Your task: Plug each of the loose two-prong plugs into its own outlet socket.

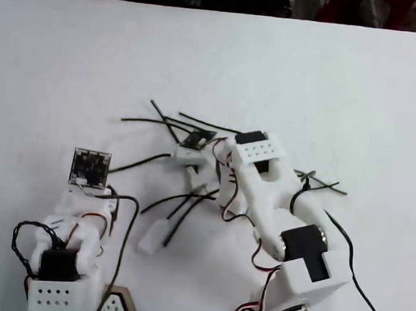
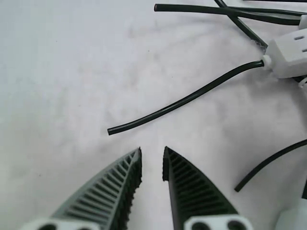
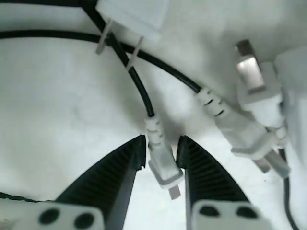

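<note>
Well, my left claw (image 2: 152, 160) hangs low over the white table (image 2: 57, 72) with its ribbed jaws parted a little and nothing between them. The cut end of a black cord (image 2: 144, 120) lies just ahead of the tips, and an outlet socket (image 2: 288, 52) sits at that cord's far end. The step in hand, as I judge it, belongs to my right claw (image 3: 161, 141). Its jaws stand either side of a small white two-prong plug (image 3: 163, 165) lying on the table, and a thin gap shows on each side, so I take it as not yet clamped. To do this well I should close on the flat flanks of the plug's body, not on the ribbed collar (image 3: 153, 128) where its cord enters. The prong (image 3: 175, 192) should be left jutting free of my tips so it can meet a slot squarely. A gentle first squeeze should stop the plug twisting, and a slow lift should draw its cord clear of the one it crosses. Counting now: two claws, and one socket with plain slots near the left claw. There is also a white block (image 1: 153, 236) mid-table that I cannot name for sure. By the right claw I make out four plugs: the one between my jaws, a second plug (image 3: 136, 14) with two bare blades, a bigger plug (image 3: 244, 134), and a fourth plug (image 3: 259, 91) lying against it.
</note>
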Controlling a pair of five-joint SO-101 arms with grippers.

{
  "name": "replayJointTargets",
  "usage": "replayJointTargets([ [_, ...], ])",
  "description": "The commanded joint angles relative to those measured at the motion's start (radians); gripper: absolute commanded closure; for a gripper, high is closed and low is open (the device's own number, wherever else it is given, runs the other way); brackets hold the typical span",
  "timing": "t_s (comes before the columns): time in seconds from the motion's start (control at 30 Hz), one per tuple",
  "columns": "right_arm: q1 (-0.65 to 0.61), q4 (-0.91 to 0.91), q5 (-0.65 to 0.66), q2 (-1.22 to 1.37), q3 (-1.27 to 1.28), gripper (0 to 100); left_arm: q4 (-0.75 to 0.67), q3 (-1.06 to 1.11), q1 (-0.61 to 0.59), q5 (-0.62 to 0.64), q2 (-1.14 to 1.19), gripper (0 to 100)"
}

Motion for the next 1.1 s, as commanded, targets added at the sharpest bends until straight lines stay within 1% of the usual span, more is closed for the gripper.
replayJointTargets([
  [0.0, -0.007, -0.005, 0.005, -0.015, -0.035, 88.2, -0.020, -0.012, -0.007, 0.000, -0.012, 91],
  [0.23, -0.001, 0.005, 0.005, -0.015, -0.035, 88.3, -0.020, -0.012, -0.007, 0.000, -0.012, 91],
  [0.47, 0.001, 0.102, 0.005, -0.005, -0.084, 88.5, -0.020, -0.011, -0.007, 0.000, -0.012, 91],
  [0.63, 0.001, 0.101, 0.009, -0.004, -0.083, 96.8, -0.020, -0.011, -0.007, 0.000, -0.012, 91],
  [0.87, 0.008, 0.143, 0.009, -0.004, -0.081, 89.5, -0.018, -0.011, -0.007, 0.000, -0.012, 91],
  [1.07, 0.012, 0.148, 0.009, -0.002, -0.072, 90.6, -0.018, -0.011, -0.007, 0.000, -0.012, 91],
])
